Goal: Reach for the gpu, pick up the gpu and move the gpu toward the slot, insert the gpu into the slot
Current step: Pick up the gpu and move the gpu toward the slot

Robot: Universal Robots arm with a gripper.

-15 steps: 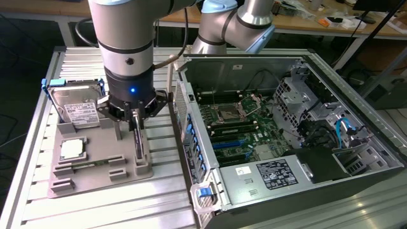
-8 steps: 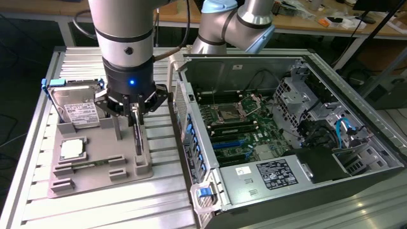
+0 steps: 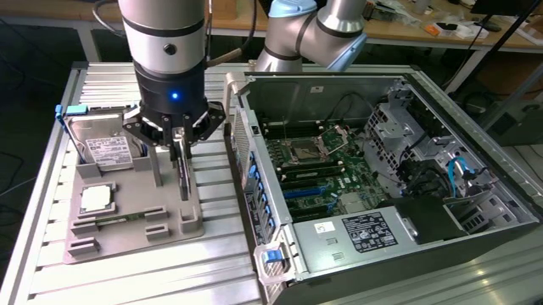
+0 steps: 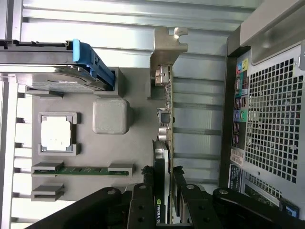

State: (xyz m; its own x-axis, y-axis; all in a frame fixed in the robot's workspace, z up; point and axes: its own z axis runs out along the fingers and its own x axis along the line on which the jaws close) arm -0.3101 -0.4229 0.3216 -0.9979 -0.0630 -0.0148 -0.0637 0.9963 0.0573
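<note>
Grey moulded holder (image 3: 127,244) on the ribbed aluminium table (image 3: 170,279), with pockets and posts for loose parts. Carries a silver labelled hard drive (image 3: 106,149) with blue clips, propped at a slant at one end. Beside it, in a square recess, a small flat silver CPU chip (image 3: 96,198); then a thin green memory stick (image 4: 81,170) lying between two low blocks.

Above the holder's side nearest the computer case (image 3: 339,89), hanging with its long edge down: the gpu (image 3: 183,178), a thin dark card with a green board edge and a silver metal bracket (image 4: 167,50) at its far end. Lifted just clear of the holder, well apart from the slot (image 3: 304,190).

Claw (image 3: 178,152) narrow, closed over the gpu's upper edge, one black finger against each face in the wrist view.

Open grey steel case, lying on its side at the exterior view's right. Holds a green motherboard (image 3: 327,175) with the long blue plastic slot, a square metal socket, black cables, and a labelled power supply (image 3: 365,232).
</note>
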